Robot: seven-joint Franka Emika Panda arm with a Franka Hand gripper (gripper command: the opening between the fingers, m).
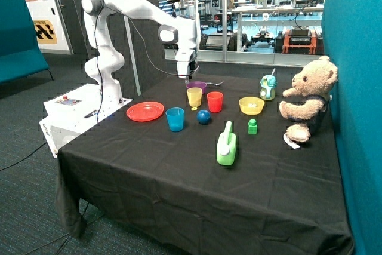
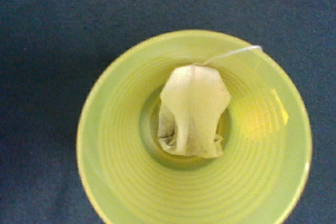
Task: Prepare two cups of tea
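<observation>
The yellow cup (image 1: 194,97) stands on the black table (image 1: 149,171), behind the blue cup (image 1: 175,119). In the wrist view the yellow cup (image 2: 194,129) fills the frame, seen from straight above. A white tea bag (image 2: 193,111) lies on its bottom, and its string (image 2: 231,53) runs up over the rim. My gripper (image 1: 190,77) hangs directly above the yellow cup, a little clear of its rim. The gripper itself does not show in the wrist view. I cannot see inside the blue cup.
A red tumbler (image 1: 215,101) stands right beside the yellow cup, a purple pan (image 1: 197,85) behind it. Around them are a red plate (image 1: 145,111), blue ball (image 1: 204,117), yellow bowl (image 1: 251,106), green jug (image 1: 227,144), green block (image 1: 252,126) and teddy bear (image 1: 307,97).
</observation>
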